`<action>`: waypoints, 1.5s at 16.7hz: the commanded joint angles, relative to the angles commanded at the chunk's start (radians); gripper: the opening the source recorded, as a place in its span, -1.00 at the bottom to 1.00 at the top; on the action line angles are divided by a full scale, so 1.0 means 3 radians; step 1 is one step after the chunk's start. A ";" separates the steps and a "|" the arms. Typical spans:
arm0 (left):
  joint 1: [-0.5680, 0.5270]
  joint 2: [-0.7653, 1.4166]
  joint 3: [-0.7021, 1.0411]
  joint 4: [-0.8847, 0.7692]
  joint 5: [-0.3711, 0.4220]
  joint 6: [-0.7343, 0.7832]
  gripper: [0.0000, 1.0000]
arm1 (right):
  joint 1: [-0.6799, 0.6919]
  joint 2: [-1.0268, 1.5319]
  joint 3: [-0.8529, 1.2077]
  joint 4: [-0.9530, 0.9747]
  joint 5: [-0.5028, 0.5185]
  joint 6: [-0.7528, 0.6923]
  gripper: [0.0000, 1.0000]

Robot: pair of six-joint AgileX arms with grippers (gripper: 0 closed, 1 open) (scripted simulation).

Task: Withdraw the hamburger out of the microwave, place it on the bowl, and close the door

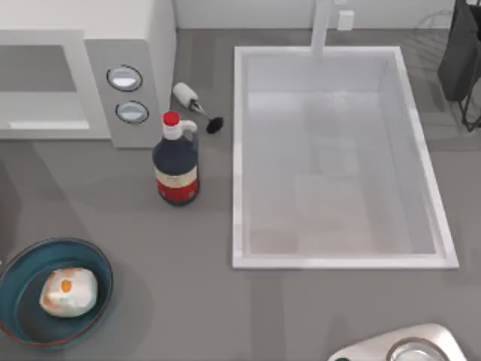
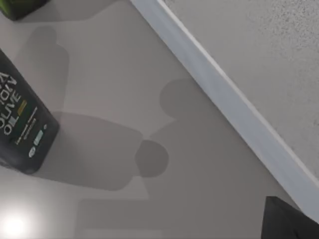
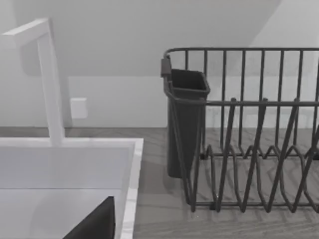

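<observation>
Resting: 1 hamburger, 1 bowl.

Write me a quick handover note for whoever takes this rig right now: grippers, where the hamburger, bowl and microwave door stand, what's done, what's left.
Grippers: I can't confirm either arm's position or finger state from these views.
Hamburger: sitting inside the bowl at the table's front left.
Microwave: at the back left; the door is still open.
Nearby: dark sauce bottle in front of the dials, sink to the right.
Done: burger out and placed.
Left: close the microwave door.
</observation>
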 joint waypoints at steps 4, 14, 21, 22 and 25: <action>-0.0060 -0.0021 0.0128 0.0009 -0.0212 -0.0091 -1.00 | 0.0000 0.0000 0.0000 0.0000 0.0000 0.0000 1.00; -0.1605 -0.0562 -0.0185 -0.0022 -0.1288 -0.1182 -1.00 | 0.0000 0.0000 0.0000 0.0000 0.0000 0.0000 1.00; -0.1632 -0.0515 -0.0139 0.0006 -0.1314 -0.1216 -1.00 | 0.0000 0.0000 0.0000 0.0000 0.0000 0.0000 1.00; -0.1637 -0.0436 -0.0083 0.0044 -0.1317 -0.1218 -1.00 | 0.0000 0.0000 0.0000 0.0000 0.0000 0.0000 1.00; -0.1657 0.0014 0.0181 0.0218 -0.1329 -0.1226 -1.00 | 0.0000 0.0000 0.0000 0.0000 0.0000 0.0000 1.00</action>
